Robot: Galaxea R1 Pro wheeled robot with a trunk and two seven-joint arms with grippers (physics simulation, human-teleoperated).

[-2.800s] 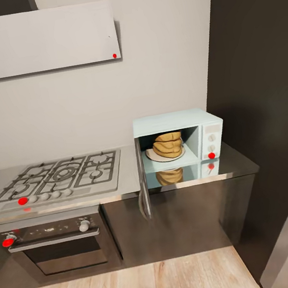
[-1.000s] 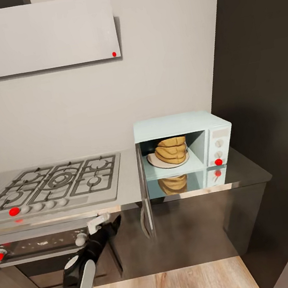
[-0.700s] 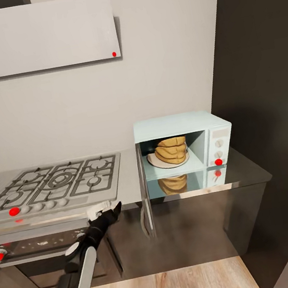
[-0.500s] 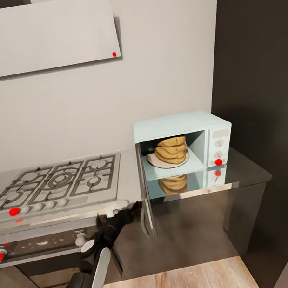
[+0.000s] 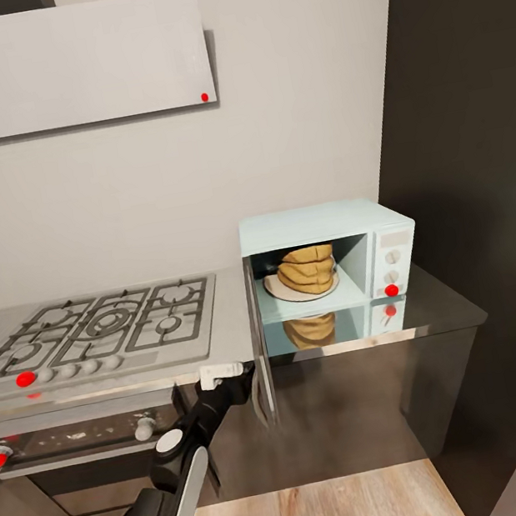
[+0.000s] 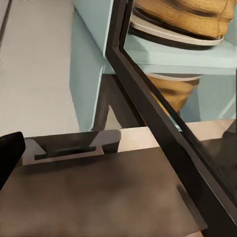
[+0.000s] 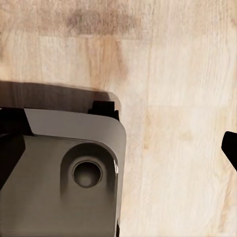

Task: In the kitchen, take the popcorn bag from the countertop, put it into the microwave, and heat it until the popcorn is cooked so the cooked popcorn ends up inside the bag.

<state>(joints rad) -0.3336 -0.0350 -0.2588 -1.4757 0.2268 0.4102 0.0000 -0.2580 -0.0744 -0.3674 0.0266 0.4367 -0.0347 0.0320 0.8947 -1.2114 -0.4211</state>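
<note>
My left hand (image 5: 229, 379) is raised in front of the tabletop's (image 5: 432, 286) mirror-bright front edge, just beside the outer face of the microwave door (image 5: 257, 334), which stands swung open toward me. In the head view the hand's pale tip lies at the height of the tabletop edge, and I cannot tell how far apart its fingers stand. In the left wrist view one dark fingertip (image 6: 9, 158) shows at the picture's border, with the door's dark frame (image 6: 163, 128) running diagonally close ahead.

My left arm (image 5: 175, 484), black with a white panel, rises from below, crossing in front of the dark built-in oven (image 5: 90, 457) and the dark cabinet front (image 5: 351, 402).

The popcorn bag (image 5: 308, 270) sits upright on a pale round plate (image 5: 279, 290) inside the microwave (image 5: 326, 259), whose cavity is open. The bag's reflection (image 5: 311, 330) shows on the glossy surface below it. The microwave's white panel carries two knobs and a red light (image 5: 391, 290).

To the left of the microwave lies the gas hob (image 5: 100, 324) with black grates; above it hangs a grey hood (image 5: 64, 68).

The right wrist view shows wooden floor (image 7: 173, 98) and a grey part of my base (image 7: 64, 173); a dark fingertip of my right hand (image 7: 230, 147) shows at the border, and I cannot tell its opening.
</note>
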